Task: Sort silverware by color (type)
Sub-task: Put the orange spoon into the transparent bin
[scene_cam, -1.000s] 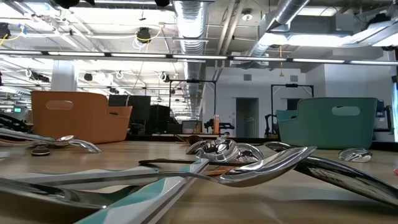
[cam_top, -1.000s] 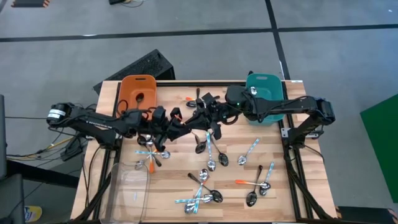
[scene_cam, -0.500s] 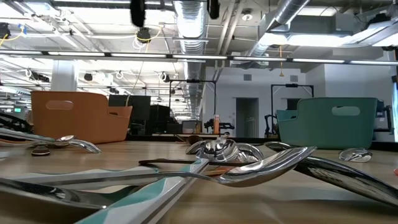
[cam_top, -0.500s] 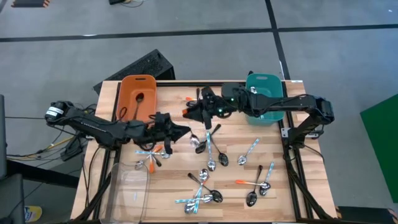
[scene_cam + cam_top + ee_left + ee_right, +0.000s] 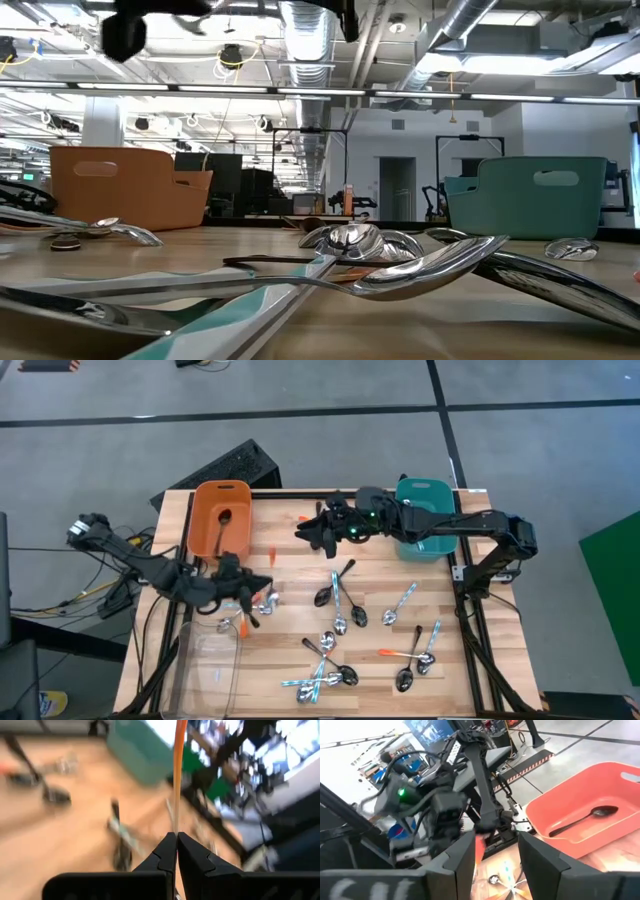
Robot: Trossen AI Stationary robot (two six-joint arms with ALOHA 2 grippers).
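— How is the light?
— Even and bright from above. The table point(image 5: 290, 610) shows only soft, short shadows under the spoons point(image 5: 340, 622). In the low view, ceiling lamps point(image 5: 190, 88) glare white, and their reflections shine on the spoon bowls.
— And sharpness?
— The overhead picture is crisp. The left wrist picture's background is smeared with motion blur. In the low view the nearest handles are out of focus.
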